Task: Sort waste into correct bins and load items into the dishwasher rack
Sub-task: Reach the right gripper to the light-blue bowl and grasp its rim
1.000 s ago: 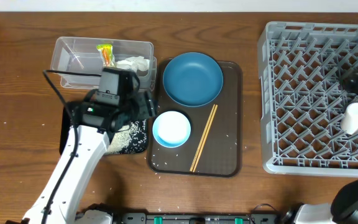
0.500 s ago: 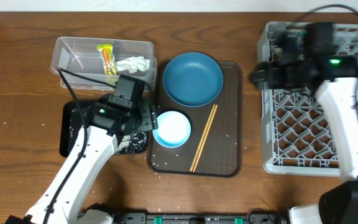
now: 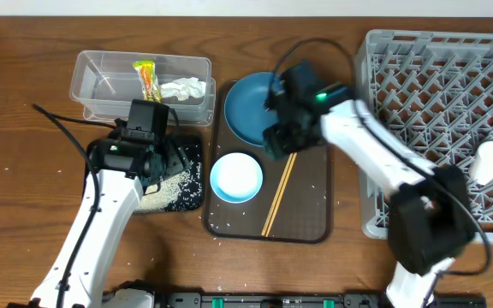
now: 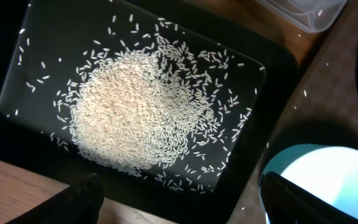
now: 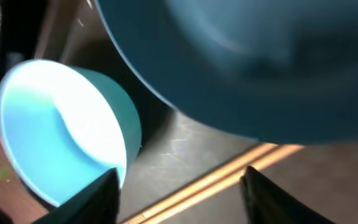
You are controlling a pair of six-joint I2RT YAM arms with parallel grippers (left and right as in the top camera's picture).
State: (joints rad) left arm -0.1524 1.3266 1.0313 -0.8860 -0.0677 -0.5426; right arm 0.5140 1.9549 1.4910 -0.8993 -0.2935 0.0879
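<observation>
The dark-blue dish (image 3: 251,107) sits on the brown serving tray (image 3: 315,210). The right end effector (image 3: 279,141) hovers over the part of its rim nearest the tray's middle. In the right wrist view the dish fills the space just ahead of the fingers (image 5: 98,199), which stand apart with nothing clamped between them. Below the gap between them, the wooden chopsticks (image 5: 229,177) lie flat on the tray. To one side of that end effector stands the small pale-blue bowl (image 5: 61,124), upright and close under the dish's rim. Whether bowl and dish touch cannot be told.

The loose rice (image 4: 142,112) lies heaped in the shallow black tray (image 4: 17,37), straight below the left end effector (image 4: 182,186). Its fingers are spread wide and hold nothing. Scattered grains ring the heap inside the tray. The pale-blue bowl shows just beyond one of this end effector's fingers, on the brown tray beside the black one.

Past the left end effector, at the far side of the black tray, the clear tub (image 3: 101,81) holds the snack wrapper (image 3: 146,75) and the crumpled tissue (image 3: 184,87) side by side. A few stray grains dot the brown tray.

Well away from both end effectors, out on the right arm's side, the grey rack (image 3: 418,103) stands on the counter (image 3: 24,214). A pale cup (image 3: 490,161) rests in it near its outer edge.
</observation>
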